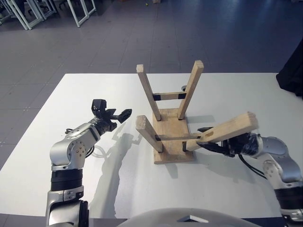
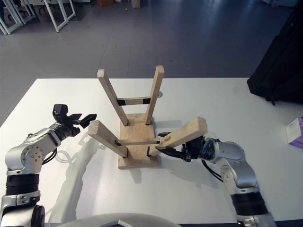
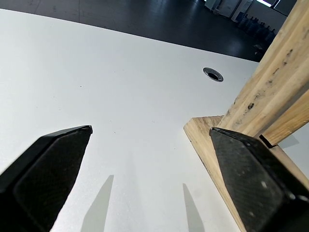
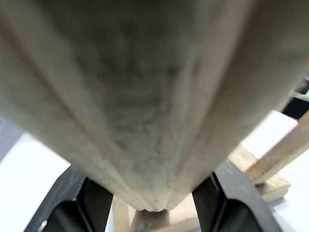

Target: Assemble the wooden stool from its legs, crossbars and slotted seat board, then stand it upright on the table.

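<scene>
The stool lies inverted on the white table [image 1: 94, 85]: the slotted seat board [image 1: 173, 152] is flat on the surface and the legs point upward. The two far legs [image 1: 148, 92] [image 1: 190, 90] stand nearly upright, joined by the far crossbar [image 1: 169, 96], which has dark bands at both ends. The near-left leg [image 1: 149, 132] leans outward to the left. The near crossbar [image 1: 177, 137] runs from it toward the near-right leg [image 1: 227, 128].

The right gripper [image 1: 208, 138] is clamped on the lower part of the near-right leg, close to the seat board's right edge. That leg tilts steeply to the right. In the right wrist view, its fingers [image 4: 91, 203] flank the leg on both sides. The right forearm lies low over the table, pointing toward the stool.

The left gripper [image 1: 119, 115] hovers just left of the stool, apart from it, holding nothing. Its fingers [image 3: 48, 179] are spread wide. The left elbow is bent and the forearm angles up toward the stool.

A round cable grommet [image 3: 213, 74] is set in the table beyond the seat board.
</scene>
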Tool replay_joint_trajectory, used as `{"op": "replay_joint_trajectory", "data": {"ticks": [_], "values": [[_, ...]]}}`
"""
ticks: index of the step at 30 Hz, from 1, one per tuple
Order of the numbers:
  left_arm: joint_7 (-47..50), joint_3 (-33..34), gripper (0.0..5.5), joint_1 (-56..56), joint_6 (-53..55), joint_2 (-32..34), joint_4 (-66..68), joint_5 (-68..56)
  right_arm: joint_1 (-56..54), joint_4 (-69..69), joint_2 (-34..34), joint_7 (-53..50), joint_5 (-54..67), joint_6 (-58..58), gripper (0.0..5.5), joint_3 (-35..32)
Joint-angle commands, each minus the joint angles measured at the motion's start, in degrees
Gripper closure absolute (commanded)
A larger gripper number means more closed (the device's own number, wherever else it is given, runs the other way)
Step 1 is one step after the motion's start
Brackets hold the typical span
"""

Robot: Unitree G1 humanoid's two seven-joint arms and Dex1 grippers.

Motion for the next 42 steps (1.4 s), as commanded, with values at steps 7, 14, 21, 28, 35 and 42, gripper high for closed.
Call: {"op": "replay_joint_trajectory", "data": {"ticks": [7,14,21,28,35,42], "values": [[-0.1,-0.2,1.00,-0.3,0.4,-1.4,-0.5,0.8,-5.0,9.0,-1.4,9.3,-3.9,-7.5,3.47,3.2],[0.1,0.2,1.00,-0.3,0.3,-1.6,-0.5,0.9,-4.0,7.1,-2.5,10.4,-3.7,-6.1,3.47,3.5],[-0.2,-0.1,1.00,-0.9,-0.3,-2.0,0.1,1.7,-5.2,10.1,-2.4,6.6,-9.0,-5.0,3.47,6.4],[-0.3,0.1,1.00,0.0,-0.3,-2.1,-0.5,1.9,-8.6,6.3,-5.3,4.4,-7.8,8.6,3.47,9.3],[-0.2,1.8,1.00,1.0,0.5,-1.3,-0.6,1.8,-9.1,1.9,-3.9,-3.3,-10.5,10.1,3.47,9.5],[0.1,2.6,1.00,1.3,1.4,-1.1,-1.0,1.9,-9.4,0.3,-3.7,-13.3,-17.0,16.1,3.47,11.9]]}}
